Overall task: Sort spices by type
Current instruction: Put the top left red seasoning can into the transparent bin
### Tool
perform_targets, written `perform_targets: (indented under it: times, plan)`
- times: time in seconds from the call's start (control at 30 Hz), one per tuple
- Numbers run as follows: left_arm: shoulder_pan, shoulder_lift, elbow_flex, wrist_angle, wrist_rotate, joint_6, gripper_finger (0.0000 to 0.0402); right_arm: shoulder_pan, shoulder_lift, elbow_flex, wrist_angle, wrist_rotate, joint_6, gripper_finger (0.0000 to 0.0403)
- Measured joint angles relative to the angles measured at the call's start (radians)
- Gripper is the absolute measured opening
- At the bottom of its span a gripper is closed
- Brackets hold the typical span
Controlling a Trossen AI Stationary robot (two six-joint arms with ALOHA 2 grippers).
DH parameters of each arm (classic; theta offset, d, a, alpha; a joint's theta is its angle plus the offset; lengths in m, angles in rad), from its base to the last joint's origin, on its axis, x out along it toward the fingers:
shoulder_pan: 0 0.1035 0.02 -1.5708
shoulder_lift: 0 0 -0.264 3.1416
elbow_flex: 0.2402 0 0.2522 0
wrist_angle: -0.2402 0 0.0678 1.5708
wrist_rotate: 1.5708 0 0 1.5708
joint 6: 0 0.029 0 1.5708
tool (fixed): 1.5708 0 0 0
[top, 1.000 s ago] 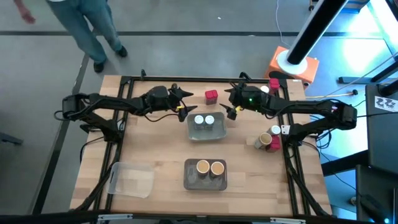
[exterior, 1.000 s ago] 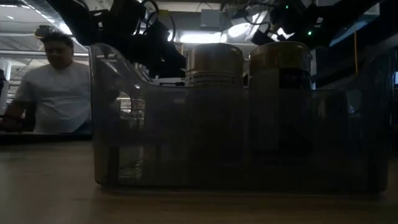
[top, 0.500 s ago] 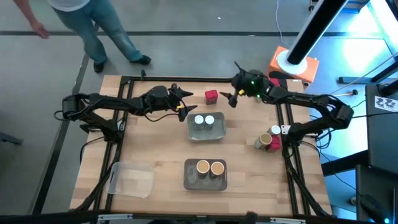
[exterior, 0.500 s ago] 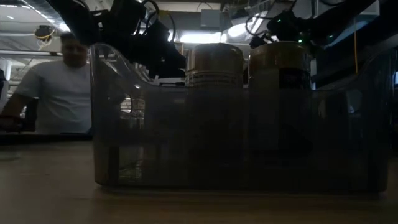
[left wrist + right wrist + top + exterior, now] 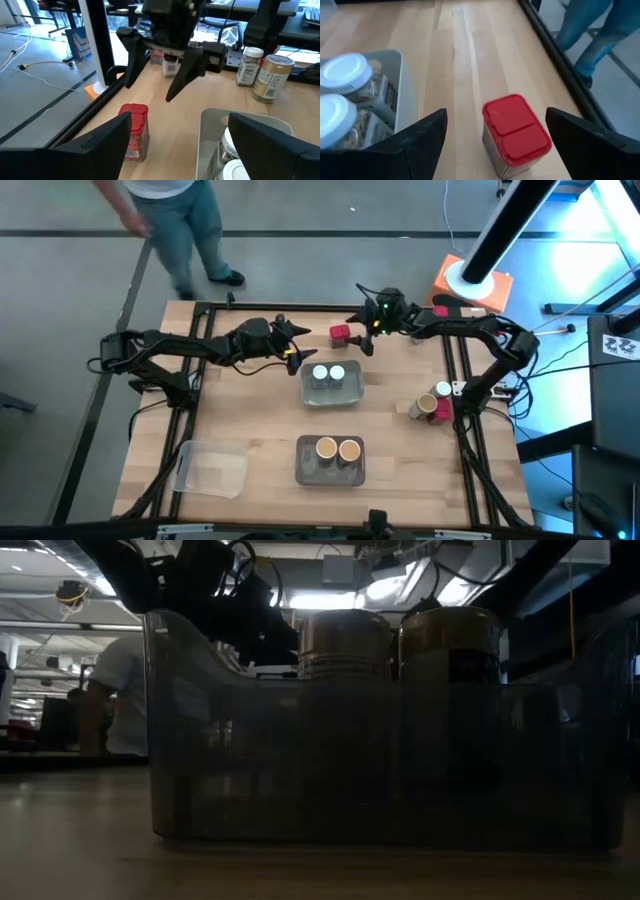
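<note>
High view: the right gripper is seen poised just beside the red-lidded packet near the table's far edge, and its own wrist view confirms the fingers spread wide with nothing held, the packet standing upright between and ahead of them. The left gripper is parked near the upper tray, its fingers likewise spread and empty in its own wrist view, where the right arm's open fingers are shown just above the packet.

Two white-lidded jars are already lodged in the upper tray, and two tan-topped cylinders in the lower tray. A clear tray lies at the near left with nothing visible in it. A small cluster of unsorted spices is left by the right edge, and one more red packet at the far right.

The step in hand is judged to be the reach for the red-lidded packet. For the next move, a lowering of the open fingers around the packet's sides is called for, then a firm closure before it is lifted; the clear tray is presumably meant for this kind, though that cannot be confirmed
</note>
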Motion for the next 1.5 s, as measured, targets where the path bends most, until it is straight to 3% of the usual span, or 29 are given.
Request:
perform_targets:
  times: [0.5,1.03,1.17,1.4,1.5]
  plan:
    - [-0.001,0.000,0.000,0.004,0.000,-0.005,0.0315,-0.001,0.145,0.000,0.156,0.044,-0.034,0.0337]
    - [-0.001,0.000,0.001,0.004,-0.001,-0.004,0.0315,-0.001,0.223,0.001,0.180,0.034,-0.037,0.0335]
    - [-0.001,0.000,0.001,0.004,0.000,0.000,0.0315,-0.001,0.223,0.001,0.180,0.034,-0.044,0.0309]
    - [-0.001,0.000,0.001,0.004,-0.001,0.000,0.0315,-0.001,0.223,0.001,0.184,0.035,-0.046,0.0221]
    - [-0.001,0.000,0.001,0.004,-0.001,-0.002,0.0315,0.000,0.223,0.001,0.188,0.050,-0.045,0.0217]
